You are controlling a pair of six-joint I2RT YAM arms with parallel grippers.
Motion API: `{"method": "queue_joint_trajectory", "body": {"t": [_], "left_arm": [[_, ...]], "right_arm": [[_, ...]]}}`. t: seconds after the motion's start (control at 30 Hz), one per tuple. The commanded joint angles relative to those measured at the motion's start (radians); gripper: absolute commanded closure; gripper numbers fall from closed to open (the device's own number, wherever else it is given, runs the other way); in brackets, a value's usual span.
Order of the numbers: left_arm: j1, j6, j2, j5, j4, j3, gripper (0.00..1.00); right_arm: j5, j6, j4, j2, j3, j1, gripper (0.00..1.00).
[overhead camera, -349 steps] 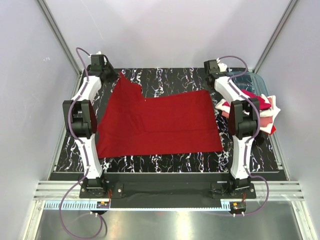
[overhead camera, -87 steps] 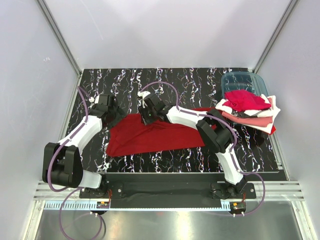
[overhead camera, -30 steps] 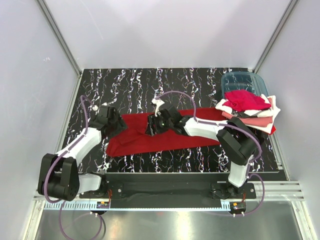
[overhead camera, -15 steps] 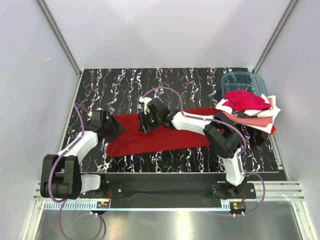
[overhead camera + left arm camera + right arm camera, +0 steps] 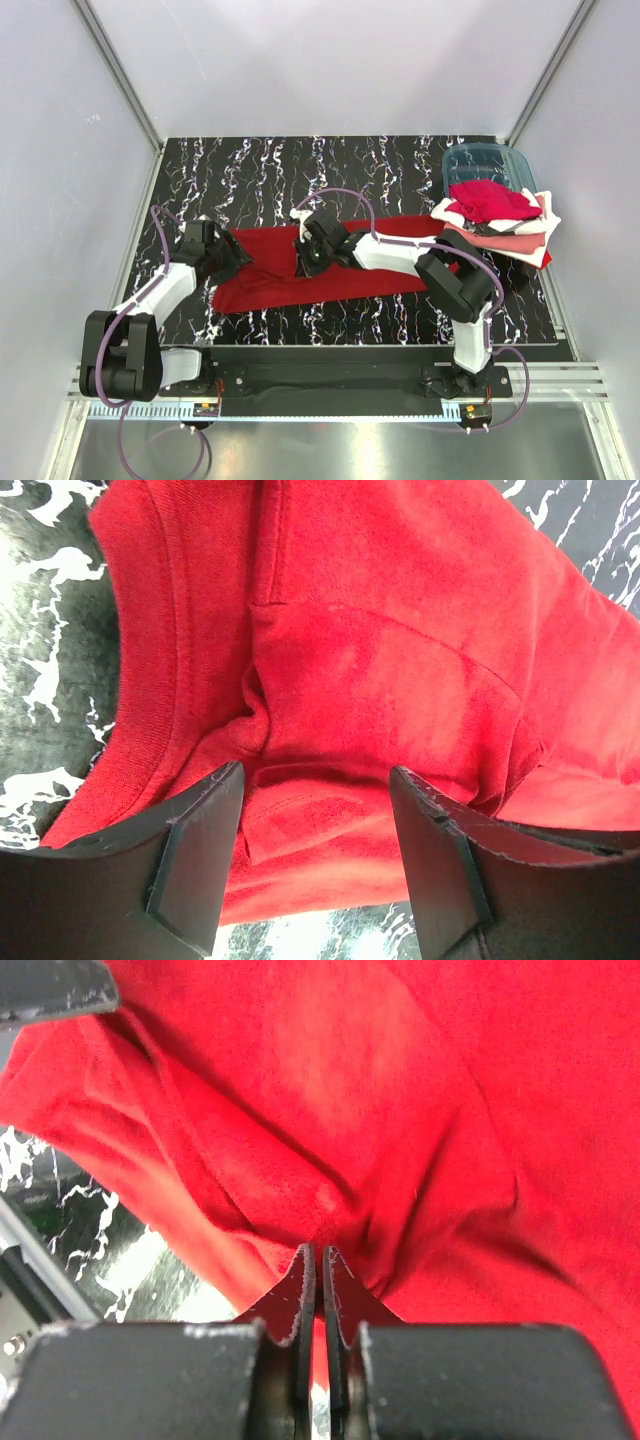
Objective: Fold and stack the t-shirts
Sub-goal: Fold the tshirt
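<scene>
The large deep red t-shirt [image 5: 350, 278] lies as a long folded band across the middle of the table. My left gripper [image 5: 232, 262] hovers low over its left end, open, with a hemmed fold of the shirt [image 5: 400, 660] between and beneath the fingers [image 5: 200, 850]. My right gripper [image 5: 305, 262] is down on the band left of its middle. In the right wrist view its jaws [image 5: 318, 1252] are shut, pinching a pucker of the red cloth [image 5: 420, 1110], and wrinkles run into the tips.
A pile of other t-shirts [image 5: 500, 222], red, pink and white, sits at the table's right edge. It partly overlaps a teal translucent bin [image 5: 480, 160] behind it. The black marbled table top [image 5: 330, 170] shows behind and in front of the band.
My right gripper has gone from open to shut, pinching the red cloth, and has shifted slightly right and nearer. The left gripper has opened at the shirt's left end.
</scene>
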Motion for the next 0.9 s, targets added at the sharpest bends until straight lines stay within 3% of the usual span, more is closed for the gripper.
{"method": "queue_joint_trajectory", "body": {"t": [0.0,0.37,0.43,0.47,0.57,0.87], "left_arm": [[-0.012,0.026,-0.024,-0.013,0.032,0.005,0.36],[-0.062,0.046,-0.070,-0.086,0.001,0.014,0.36],[-0.072,0.048,-0.070,-0.089,-0.004,0.020,0.36],[-0.075,0.049,-0.068,-0.093,-0.005,0.022,0.36],[-0.085,0.051,-0.071,-0.113,-0.016,0.026,0.36],[-0.101,0.055,-0.107,-0.136,-0.028,0.028,0.36]], "right_arm": [[-0.011,0.050,0.016,-0.089,-0.044,0.003,1.00],[0.029,0.087,-0.028,-0.159,-0.123,0.003,0.97],[0.029,0.093,-0.041,-0.154,-0.128,0.003,0.93],[0.023,0.100,-0.041,-0.152,-0.137,0.003,0.83],[0.003,0.104,-0.038,-0.162,-0.162,0.003,0.77],[0.023,0.110,0.014,-0.260,-0.243,0.003,0.74]]}}
